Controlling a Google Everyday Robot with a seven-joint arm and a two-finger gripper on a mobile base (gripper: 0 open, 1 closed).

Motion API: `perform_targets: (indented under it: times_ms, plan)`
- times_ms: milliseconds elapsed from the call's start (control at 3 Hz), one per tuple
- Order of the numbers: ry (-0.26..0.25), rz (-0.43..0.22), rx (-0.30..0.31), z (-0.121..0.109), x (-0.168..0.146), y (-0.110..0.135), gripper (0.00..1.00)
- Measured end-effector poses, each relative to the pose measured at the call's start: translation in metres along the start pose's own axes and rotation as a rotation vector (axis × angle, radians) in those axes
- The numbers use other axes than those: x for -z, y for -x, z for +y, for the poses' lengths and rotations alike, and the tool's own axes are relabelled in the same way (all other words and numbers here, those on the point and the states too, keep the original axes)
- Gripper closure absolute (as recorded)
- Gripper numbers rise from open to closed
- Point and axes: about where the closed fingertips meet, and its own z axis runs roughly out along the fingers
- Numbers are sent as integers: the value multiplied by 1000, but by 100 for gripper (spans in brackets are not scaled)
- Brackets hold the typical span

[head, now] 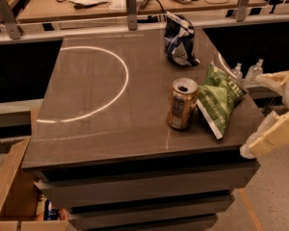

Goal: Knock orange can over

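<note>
One orange can (182, 104) stands upright right of centre on the dark table (101, 129). Its long axis is vertical, its opened top faces up, and the green chip bag (220, 99) lies just beside it. The gripper (266, 138) hangs off the table's right edge, low at the frame's right, apart from the can; it is wide open. This looks like the approach step, with no contact yet. The next move calls for a leftward reach over the bag and a sideways push high on the can.
</note>
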Motion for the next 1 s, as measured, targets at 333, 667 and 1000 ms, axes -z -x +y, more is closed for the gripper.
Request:
perform_targets:
  times_ms: [333, 667, 1000]
  plan:
    - [-74, -267, -2, -2, -25, 7, 0]
    - [-84, -461, 29, -2, -29, 36, 0]
    - [-79, -495, 44, 1, -27, 49, 0]
